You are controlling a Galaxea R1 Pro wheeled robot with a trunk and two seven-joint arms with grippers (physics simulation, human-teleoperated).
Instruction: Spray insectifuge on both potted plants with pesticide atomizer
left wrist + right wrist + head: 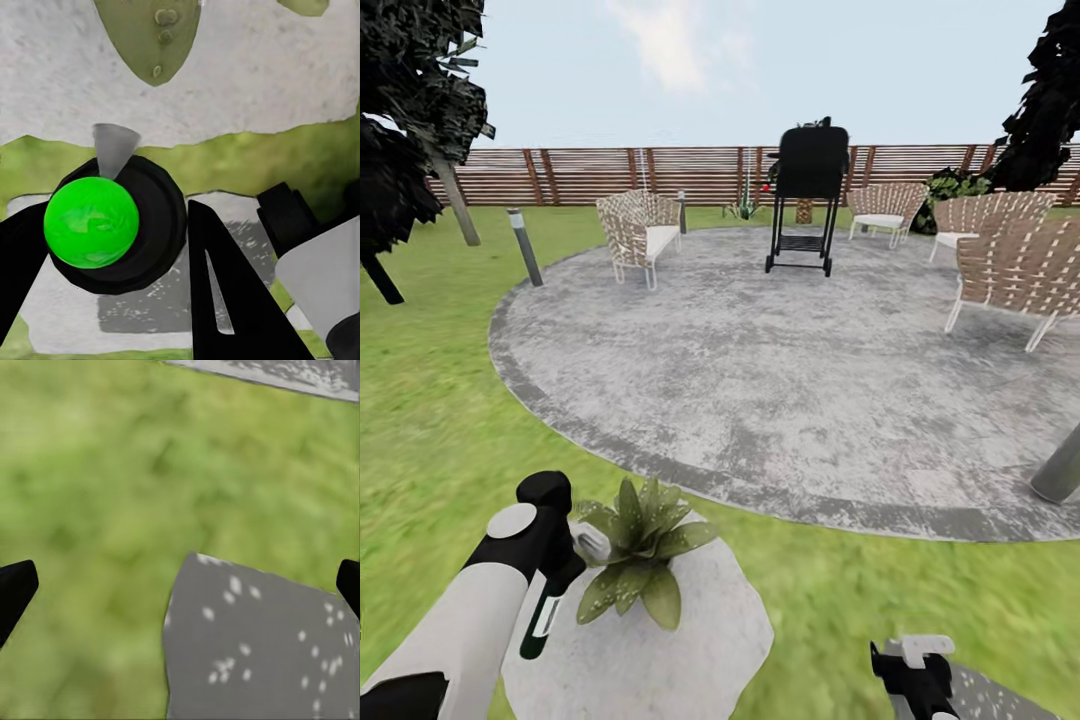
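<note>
In the head view my left gripper (553, 572) is shut on the pesticide atomizer (544, 617), a dark bottle with a white label. Its whitish spray head (592, 543) sits right against the leaves of a potted plant (640, 560), a low speckled green rosette on a pale stone (690, 650). The left wrist view looks at the bottle's round green end (91, 221) between my black fingers (221, 292), with a speckled leaf (154, 37) beyond. A second small spiky plant (743, 209) stands far off by the fence. My right gripper (908, 668) hangs open and empty over grass.
The round grey patio (780, 400) lies ahead with woven chairs (640, 232) (1015, 270), a black grill (807, 195) and bollard lights (525, 246) (1058, 470). A slat fence (590, 175) rings the lawn. A grey speckled slab (262, 652) lies under my right gripper.
</note>
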